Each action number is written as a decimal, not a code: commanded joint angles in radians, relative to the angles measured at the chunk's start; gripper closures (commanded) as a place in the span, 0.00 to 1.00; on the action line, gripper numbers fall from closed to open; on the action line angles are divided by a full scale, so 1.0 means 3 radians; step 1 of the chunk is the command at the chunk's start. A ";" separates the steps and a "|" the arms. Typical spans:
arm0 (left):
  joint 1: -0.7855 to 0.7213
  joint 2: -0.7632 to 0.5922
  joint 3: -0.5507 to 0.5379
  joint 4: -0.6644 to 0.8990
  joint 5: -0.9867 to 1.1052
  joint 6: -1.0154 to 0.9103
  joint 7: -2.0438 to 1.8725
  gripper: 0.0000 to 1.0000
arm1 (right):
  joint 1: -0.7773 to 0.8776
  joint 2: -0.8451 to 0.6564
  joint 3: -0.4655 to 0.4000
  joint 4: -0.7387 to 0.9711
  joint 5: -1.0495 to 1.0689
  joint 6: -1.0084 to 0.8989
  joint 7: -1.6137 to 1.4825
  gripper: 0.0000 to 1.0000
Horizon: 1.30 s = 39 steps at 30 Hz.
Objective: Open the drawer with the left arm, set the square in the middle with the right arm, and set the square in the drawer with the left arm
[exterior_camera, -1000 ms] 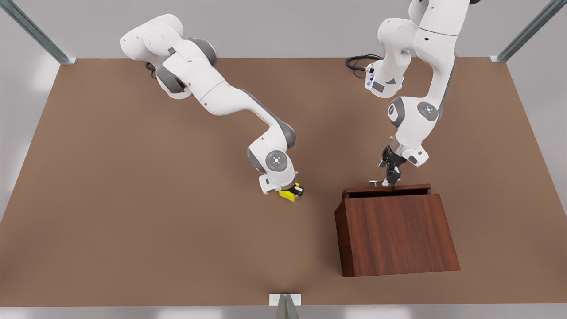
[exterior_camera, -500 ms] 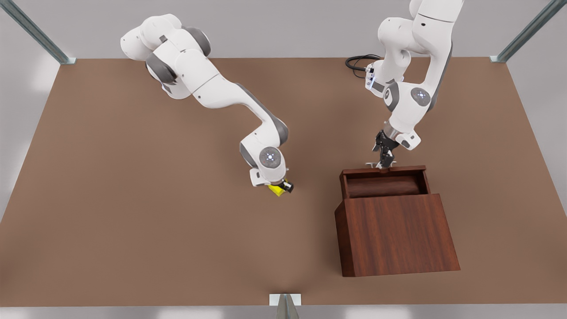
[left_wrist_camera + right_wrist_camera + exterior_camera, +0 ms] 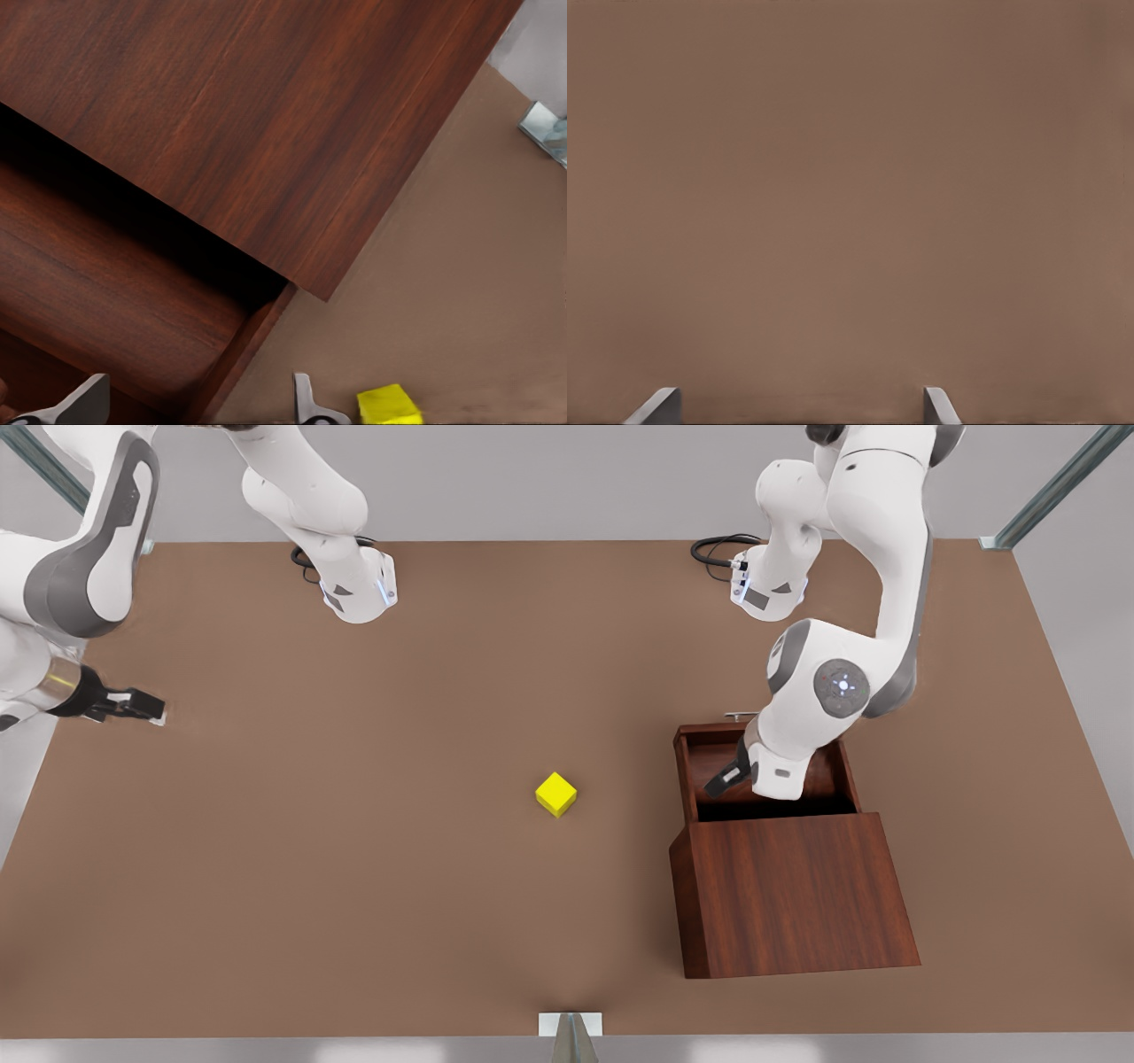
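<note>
Sitting alone mid-frame on the tabletop (image 3: pixel 354 850), square (image 3: pixel 555 794); left gripper (image 3: pixel 719 781) over pulled-out drawer (image 3: pixel 684 766), fingers apart; right gripper (image 3: pixel 142 708) far left of frame, fingers apart, empty.

**A Big Brown Table in a Gray Room**

A flat brown table (image 3: pixel 354 886) takes up most of the room. Behind it is a plain light gray wall (image 3: pixel 549 478). Thin metal bars (image 3: pixel 71 491) slant down to the two far corners (they look like part of a frame). One more metal post (image 3: pixel 570 1036) stands at the near edge. The light is soft, maybe from above.
</note>
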 commanded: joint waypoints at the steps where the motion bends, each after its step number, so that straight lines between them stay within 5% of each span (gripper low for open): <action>1: 0.0004 0.0057 -0.0002 0.0078 0.0163 -0.0057 0.0132 0.00 | 0.0406 0.0089 0.0003 0.0101 -0.0005 -0.0003 0.0000 0.00; 3: -0.0175 0.0446 -0.0175 0.0451 0.0153 -0.0098 0.0976 0.00 | 0.0702 0.0314 -0.0325 0.0198 0.0036 0.0048 0.0005 0.00; 9: -0.1074 0.1106 -0.0232 0.0636 0.0628 0.0474 0.1841 0.00 | 0.0697 0.0396 -0.0330 0.0224 0.0102 0.0048 0.0000 0.00; 31: -0.1233 0.1945 -0.0211 0.0646 0.1063 0.1660 0.1667 0.00 | 0.0692 0.0488 -0.0340 0.0459 0.0271 0.0069 0.0015 0.00; 34: -0.1233 0.1939 -0.0206 0.0646 0.1063 0.1660 0.1667 0.28 | 0.0692 0.0488 -0.0340 0.0464 0.0266 0.0069 0.0010 0.00; 39: -0.1233 0.1899 -0.0196 0.0646 0.1058 0.1640 0.1662 0.36 | 0.0687 0.0493 -0.0345 0.0464 0.0271 0.0074 0.0015 0.00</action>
